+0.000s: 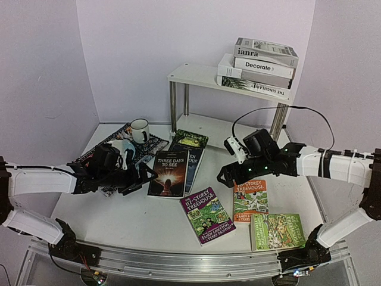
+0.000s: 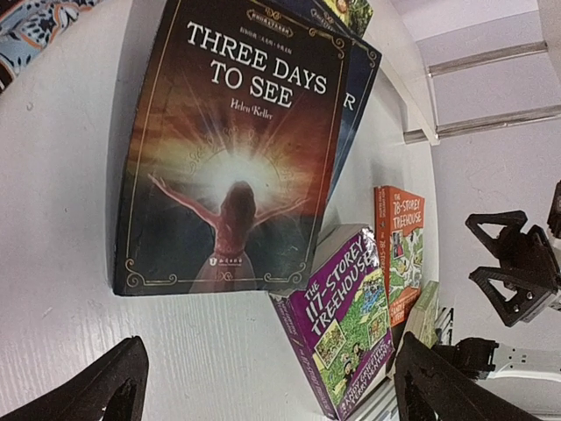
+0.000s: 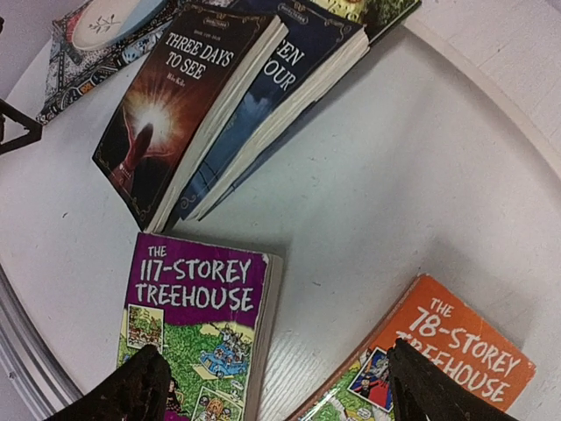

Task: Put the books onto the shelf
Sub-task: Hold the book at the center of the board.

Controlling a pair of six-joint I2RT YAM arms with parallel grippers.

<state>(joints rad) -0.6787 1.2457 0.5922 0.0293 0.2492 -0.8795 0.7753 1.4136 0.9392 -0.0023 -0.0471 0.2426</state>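
Hardbacks stacked on shelf top, right end; some six loose books left around table middle; left gripper, right gripper jaws spread, empty

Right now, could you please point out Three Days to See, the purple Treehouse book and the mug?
Three Days to See [image 2: 232, 167]: left wrist view, middle of its front cover.
purple Treehouse book [image 3: 197, 289]: right wrist view, title band on its cover.
mug [image 1: 141, 132]: top external view, its white side.

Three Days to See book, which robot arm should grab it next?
Probably the left. The left gripper is open right beside Three Days to See, which fills its wrist view. The right gripper hangs farther off, nearer the orange Treehouse book.
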